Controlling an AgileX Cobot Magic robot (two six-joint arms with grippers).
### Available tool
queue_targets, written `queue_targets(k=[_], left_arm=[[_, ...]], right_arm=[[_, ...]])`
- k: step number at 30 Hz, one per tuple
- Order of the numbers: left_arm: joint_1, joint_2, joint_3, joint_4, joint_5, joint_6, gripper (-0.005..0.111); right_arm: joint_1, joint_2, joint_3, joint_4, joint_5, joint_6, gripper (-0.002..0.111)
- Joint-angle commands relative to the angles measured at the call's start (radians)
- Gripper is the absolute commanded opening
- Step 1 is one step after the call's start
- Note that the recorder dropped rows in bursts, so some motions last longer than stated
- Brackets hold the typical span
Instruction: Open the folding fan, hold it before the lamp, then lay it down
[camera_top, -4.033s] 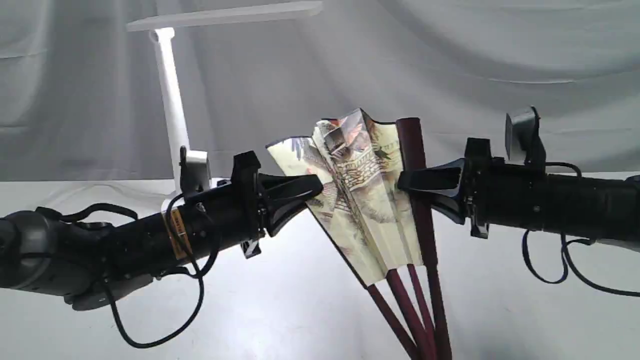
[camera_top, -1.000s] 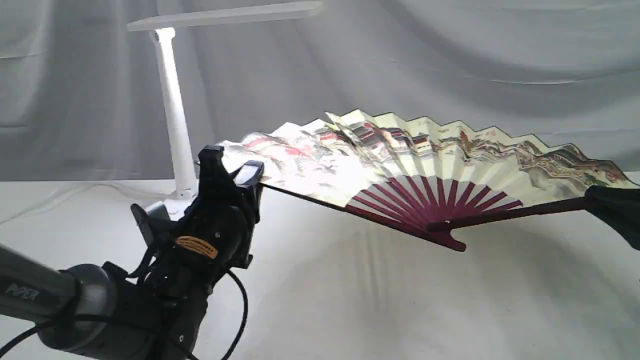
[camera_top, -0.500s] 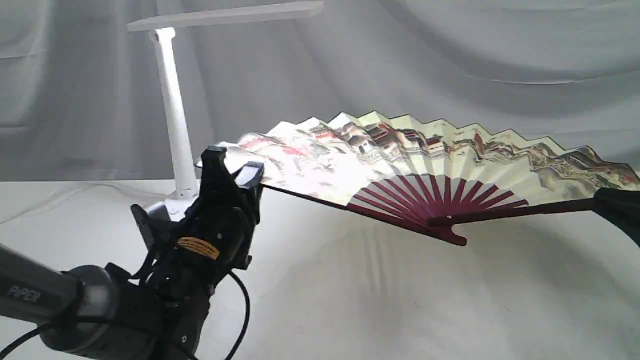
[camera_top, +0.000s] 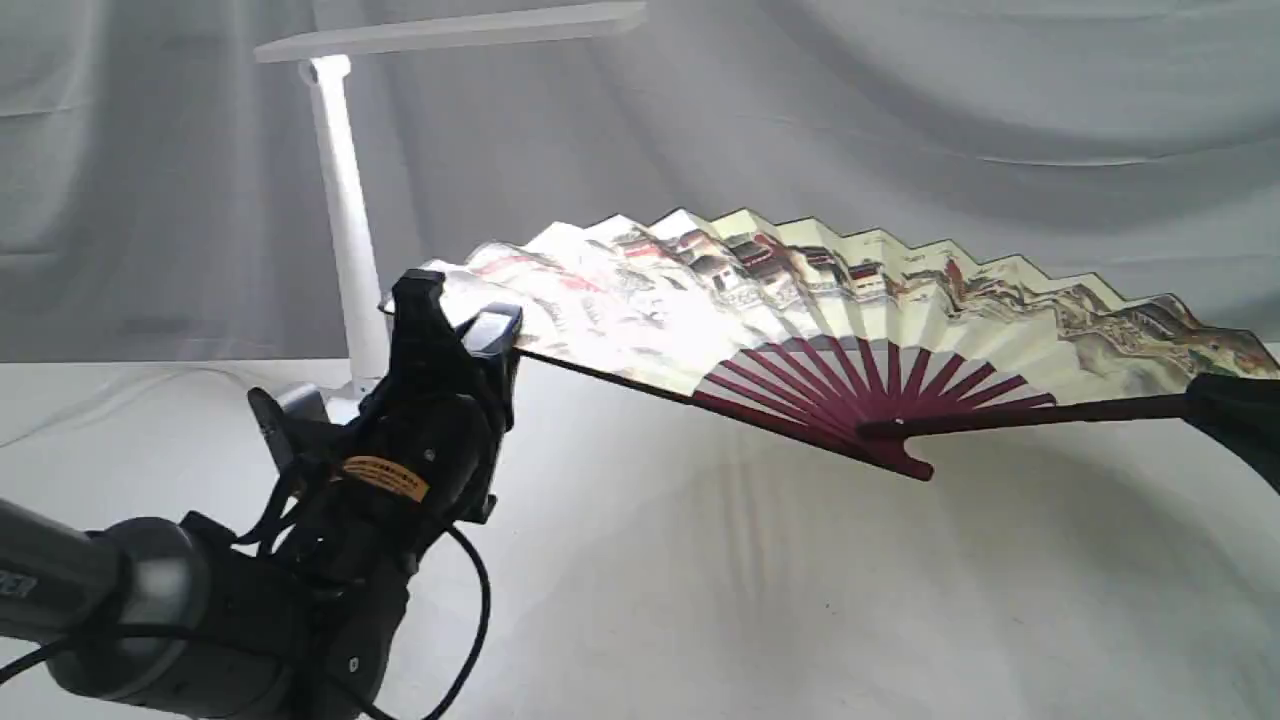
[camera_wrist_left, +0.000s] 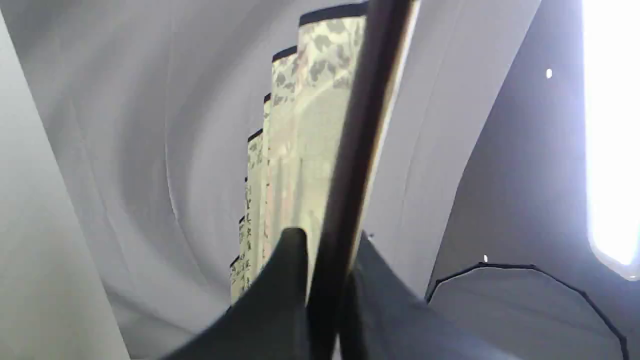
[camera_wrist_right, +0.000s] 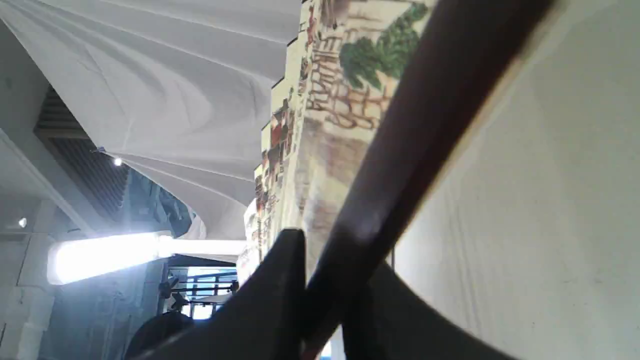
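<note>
The folding fan (camera_top: 800, 300) is spread wide in the air above the table, its painted leaf facing the exterior view and its maroon ribs meeting at the pivot (camera_top: 900, 462). My left gripper (camera_top: 465, 330) is shut on its left guard rib, just right of the white lamp (camera_top: 345, 220). My right gripper (camera_top: 1215, 400) is shut on the right guard rib at the frame's edge. The left wrist view shows the dark rib (camera_wrist_left: 360, 125) clamped in the gripper (camera_wrist_left: 325, 280). In the right wrist view the maroon rib (camera_wrist_right: 425, 125) runs through the gripper (camera_wrist_right: 325, 300).
A white cloth (camera_top: 750, 600) covers the table and grey drapery (camera_top: 900, 120) hangs behind. The lamp's bar head (camera_top: 450, 35) reaches out over the fan's left end. The left arm and its cable (camera_top: 470, 620) fill the near left corner.
Four seconds ago the fan stood upright and half folded between both grippers; now it is fully spread. Over the last second it rose a little and shifted slightly left.
</note>
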Motion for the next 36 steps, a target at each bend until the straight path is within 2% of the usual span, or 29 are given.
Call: queue_targets(k=[1,14,24,32,36], left_arm=[[0.019,-0.054,0.023,-0.180,-0.096,-0.057,0.000],[0.019,-0.139,0.106,-0.204,-0.096,-0.057,0.000],[0.021,-0.223,0.203,-0.290,-0.096,-0.057,0.000],[0.072,-0.306,0.266,-0.300,-0.096,-0.057,0.000],[0.105,-0.333,0.285,-0.297,-0.096,-0.057,0.000]], right_arm=[[-0.019,0.000,0.002,-0.011,-0.083,-0.050,0.000],[0.081,-0.024,0.002,-0.011,-0.083,-0.042,0.000],[0.156,-0.117,0.002,-0.011,-0.083,-0.011,0.000],[0.208,-0.184,0.002,-0.011,-0.083,0.007,0.000],[0.234,-0.223,0.000,-0.011,-0.145,0.032,0.000]])
